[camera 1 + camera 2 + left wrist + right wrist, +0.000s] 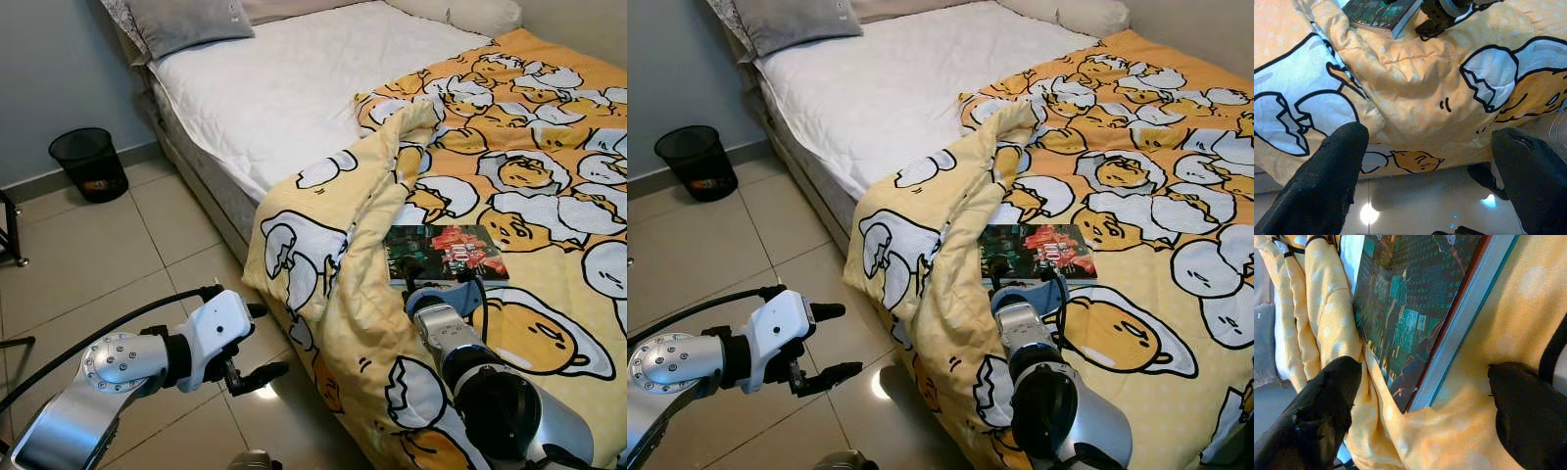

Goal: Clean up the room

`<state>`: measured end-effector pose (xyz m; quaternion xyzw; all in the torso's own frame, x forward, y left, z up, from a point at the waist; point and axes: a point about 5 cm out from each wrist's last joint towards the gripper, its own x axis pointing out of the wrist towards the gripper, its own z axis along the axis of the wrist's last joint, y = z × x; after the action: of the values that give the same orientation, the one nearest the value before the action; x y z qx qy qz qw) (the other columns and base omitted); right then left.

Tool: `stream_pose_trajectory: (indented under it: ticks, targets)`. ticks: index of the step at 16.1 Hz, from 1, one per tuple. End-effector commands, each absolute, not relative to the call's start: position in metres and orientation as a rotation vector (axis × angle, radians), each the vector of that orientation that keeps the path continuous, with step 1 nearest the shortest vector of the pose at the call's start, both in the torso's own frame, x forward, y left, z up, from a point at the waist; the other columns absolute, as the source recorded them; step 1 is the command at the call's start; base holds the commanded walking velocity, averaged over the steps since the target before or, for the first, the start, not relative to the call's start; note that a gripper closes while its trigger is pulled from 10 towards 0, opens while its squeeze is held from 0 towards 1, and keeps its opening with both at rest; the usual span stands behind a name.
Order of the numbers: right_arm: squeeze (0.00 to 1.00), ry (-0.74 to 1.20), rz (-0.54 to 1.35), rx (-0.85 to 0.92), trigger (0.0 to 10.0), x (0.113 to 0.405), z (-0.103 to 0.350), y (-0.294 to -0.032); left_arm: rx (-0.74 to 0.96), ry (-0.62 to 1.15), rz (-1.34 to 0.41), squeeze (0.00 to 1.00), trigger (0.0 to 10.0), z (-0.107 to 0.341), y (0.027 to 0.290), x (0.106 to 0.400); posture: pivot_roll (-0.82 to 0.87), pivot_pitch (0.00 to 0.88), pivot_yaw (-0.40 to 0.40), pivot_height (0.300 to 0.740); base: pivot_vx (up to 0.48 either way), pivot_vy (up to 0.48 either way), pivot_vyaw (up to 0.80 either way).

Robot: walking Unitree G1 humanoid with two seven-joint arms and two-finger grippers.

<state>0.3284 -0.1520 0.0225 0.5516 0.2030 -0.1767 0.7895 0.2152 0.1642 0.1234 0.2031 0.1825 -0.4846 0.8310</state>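
- a book lay flat, cover up, on the yellow blanket near the foot-side edge of the bed, just beside the bunched fold of blanket.
- its long axis ran across the bed, roughly parallel to the blanket's near edge; one short end pointed toward the fold, the other toward the far side of the blanket.
- the right tool was at the book's near long edge, its fingers spread wide, one over the blanket fold by the book's corner, the other on the blanket past the page edge; it pinched nothing.
- the left tool hung over the tiled floor beside the bed, fingers spread, empty, facing the hanging blanket.
- a black bin stood by the wall, well apart from the bed.
- a grey pillow lay at the head of the bed.
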Motion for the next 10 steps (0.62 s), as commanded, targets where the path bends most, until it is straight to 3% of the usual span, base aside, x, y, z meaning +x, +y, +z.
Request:
stream_pose_trajectory:
  ticks: [1,3,4,7,10]
  targets:
    - [0.0,0.44,-0.397,1.188,10.0,0.327,0.021,-0.154,0.441,0.375,-1.028,0.93,10.0,0.127,0.163,0.215,0.39,0.059,0.015,0.74,0.0,0.0,0.0]
    - [0.0,0.431,-0.395,1.191,10.0,0.327,0.021,-0.155,0.44,0.376,-1.028,0.94,10.0,0.128,0.163,0.215,0.39,0.057,0.016,0.74,0.0,0.0,0.0]
    - [0.0,0.22,-0.29,1.294,10.0,0.349,0.053,-0.166,0.427,0.372,-1.024,0.93,10.0,0.13,0.163,0.214,0.39,0.08,0.019,0.74,0.0,0.0,0.0]
    - [0.0,0.057,-0.191,1.351,10.0,0.363,0.079,-0.172,0.421,0.358,-1.021,0.94,10.0,0.132,0.161,0.217,0.38,0.069,0.018,0.74,0.0,0.0,0.0]
    - [0.0,0.045,-0.164,1.334,10.0,0.365,0.083,-0.174,0.424,0.349,-1.016,0.94,10.0,0.132,0.161,0.222,0.37,0.061,0.009,0.74,0.0,0.0,0.0]
